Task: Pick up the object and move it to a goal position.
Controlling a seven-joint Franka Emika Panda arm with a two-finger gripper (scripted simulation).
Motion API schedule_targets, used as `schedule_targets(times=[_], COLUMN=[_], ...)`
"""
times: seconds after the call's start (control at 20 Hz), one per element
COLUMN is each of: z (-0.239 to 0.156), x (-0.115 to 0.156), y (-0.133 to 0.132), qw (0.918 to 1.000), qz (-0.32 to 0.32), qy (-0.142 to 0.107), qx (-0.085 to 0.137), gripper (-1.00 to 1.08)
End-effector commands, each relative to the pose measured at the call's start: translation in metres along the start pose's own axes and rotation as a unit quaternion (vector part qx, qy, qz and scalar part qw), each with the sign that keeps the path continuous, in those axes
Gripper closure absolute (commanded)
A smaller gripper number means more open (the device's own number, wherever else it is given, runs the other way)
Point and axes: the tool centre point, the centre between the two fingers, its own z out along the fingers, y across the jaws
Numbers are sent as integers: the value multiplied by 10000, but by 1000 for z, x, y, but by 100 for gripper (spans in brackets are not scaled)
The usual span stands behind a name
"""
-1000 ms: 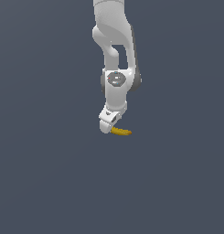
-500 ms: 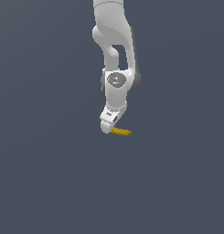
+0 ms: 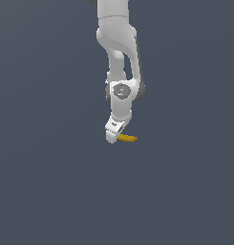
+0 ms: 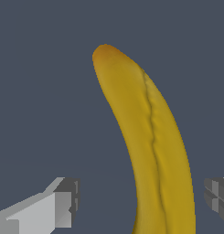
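Observation:
The yellow banana [image 3: 128,139] lies on the dark grey floor, its brownish tip pointing to the exterior view's right. My gripper [image 3: 112,137] is down at its other end, reaching from above. In the wrist view the banana [image 4: 150,137] runs between my two fingers. The gripper [image 4: 141,196] is open and straddles it. One finger [image 4: 63,205] stands well clear of the banana. The other finger [image 4: 217,194] is close to it but apart. The stem end is out of the wrist view.
The flat dark grey floor [image 3: 51,191] surrounds the banana on all sides. The white arm [image 3: 119,52] comes down from the top of the exterior view. No other objects show.
Hardly anything differs. The gripper stays over the banana's end, perhaps slightly lower. The banana has not moved.

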Motion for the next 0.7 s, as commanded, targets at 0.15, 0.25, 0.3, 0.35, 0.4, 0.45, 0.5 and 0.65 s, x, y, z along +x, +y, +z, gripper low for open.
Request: schedule_targets(times=[0.15,0.25,0.3,0.35,0.4,0.45,0.5,0.65], z=[15,16,16,16,16,16,16,16], x=[0,0,0,0,0,0,0,0], y=[0,0,0,0,0,0,0,0], qw=[10000,10000,10000,10000,10000,10000,10000,10000], qz=[-8,-8,-8,-8,-8,-8,-8,-8], qy=[1,1,1,1,1,1,1,1], qx=[-3,-3,-3,-3,-3,-3,-3,-3], gripper=[-92,-92,108,108,108,108,108,108])
